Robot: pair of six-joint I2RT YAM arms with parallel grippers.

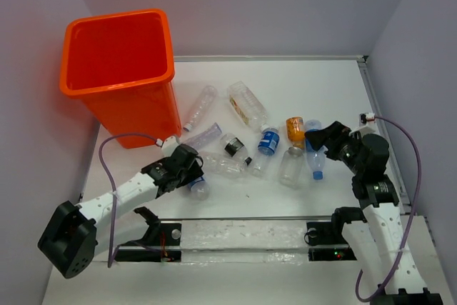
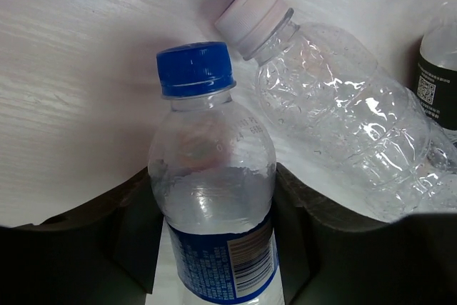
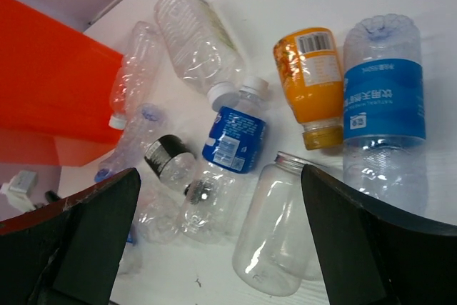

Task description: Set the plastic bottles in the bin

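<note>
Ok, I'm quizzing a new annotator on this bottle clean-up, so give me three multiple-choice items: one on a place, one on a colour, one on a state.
1. Where on the table is the bin? A far left, B far right, C near right.
2. What colour is the cap of the bottle in the left gripper? A red, B blue, C green.
3. The right gripper is: A shut on a bottle, B shut on the bin, C open.

Answers: 1 A, it stands at the far left corner. 2 B, the wrist view shows a blue cap. 3 C, its jaws stand wide apart, gripping nothing.
</note>
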